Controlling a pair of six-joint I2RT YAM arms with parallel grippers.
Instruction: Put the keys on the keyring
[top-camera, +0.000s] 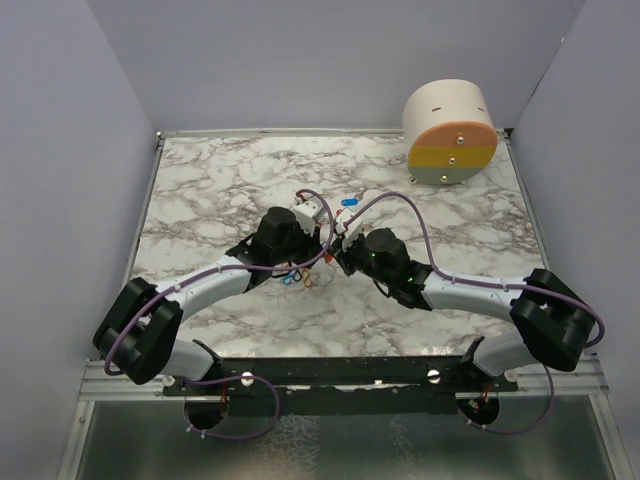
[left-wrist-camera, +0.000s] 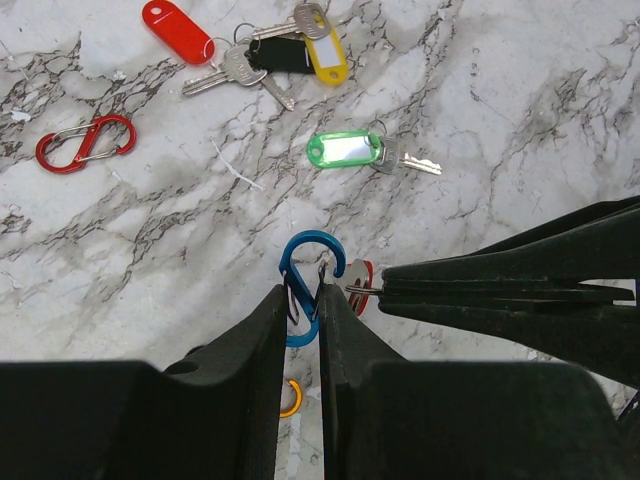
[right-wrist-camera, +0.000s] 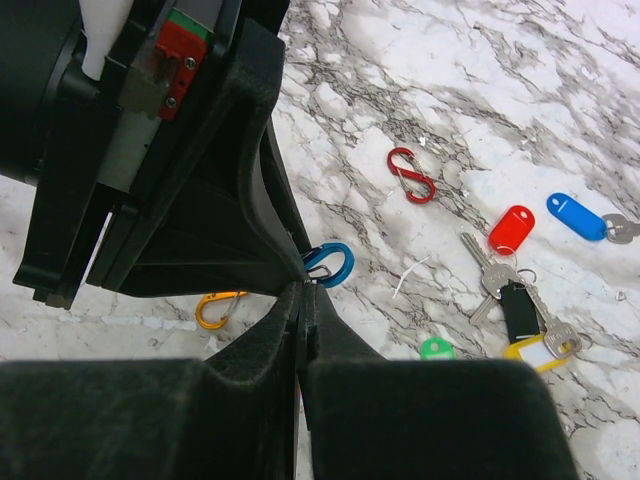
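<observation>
**Left wrist view.** The left gripper was clamped on the lower half of the blue clip. The clip's long axis ran in line with the fingers. Its upper loop stood free beyond the tips, with the gate turned to the right.

The right gripper pointed in from that side, fingers pressed together on a key that seemed to carry a red tag. The key's metal end lay just beside the gate, perhaps touching it. The next move appeared to turn on a short sideways push of that end against the gate. Whether it had already caught could not be told. Nothing stood between key and clip.

Well apart on the table lay:
- a green-tag key
- a bunch with black and yellow tags
- a red tag
- a red clip

An orange clip lay beneath the left fingers. A blue-tag key showed in the right wrist view.
</observation>
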